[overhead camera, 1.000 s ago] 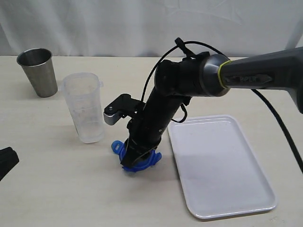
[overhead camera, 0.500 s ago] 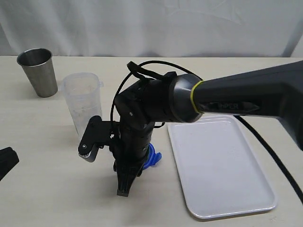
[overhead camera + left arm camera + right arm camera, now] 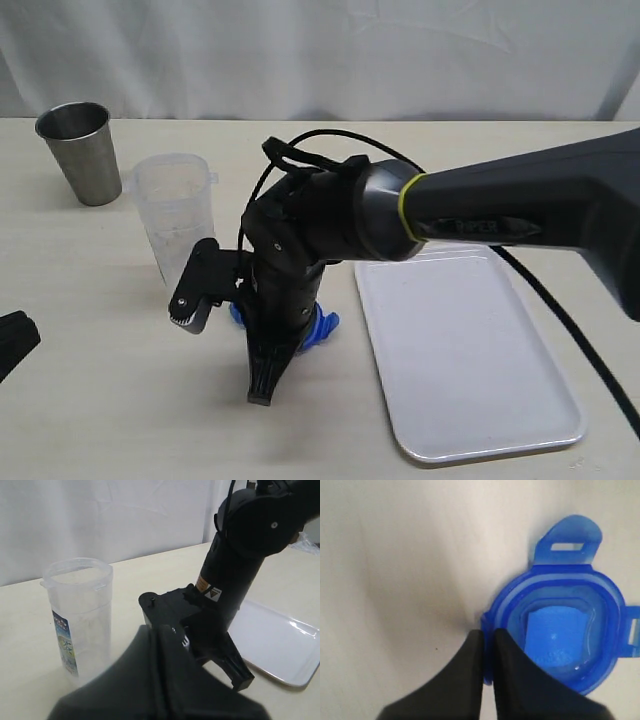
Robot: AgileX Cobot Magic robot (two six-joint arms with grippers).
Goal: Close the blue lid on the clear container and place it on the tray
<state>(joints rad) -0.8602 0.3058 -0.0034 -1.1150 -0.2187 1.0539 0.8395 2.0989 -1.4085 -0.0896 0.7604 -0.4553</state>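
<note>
The blue lid (image 3: 560, 630) lies hollow side up on the table (image 3: 100, 400) between the clear container (image 3: 180, 225) and the tray (image 3: 470, 350), your right gripper (image 3: 488, 642) pinching its rim edge-on, likely so you can lift it and turn it over onto the container's open mouth.

A pale beige table (image 3: 100, 400) fills the foreground. Behind it hangs a white, softly creased fabric backdrop (image 3: 300, 60). Light is even and diffuse.

metal cup (image 3: 75, 150): upright, far left on table | table (image 3: 100, 400): pale beige | backdrop (image 3: 300, 50): white cloth
</note>
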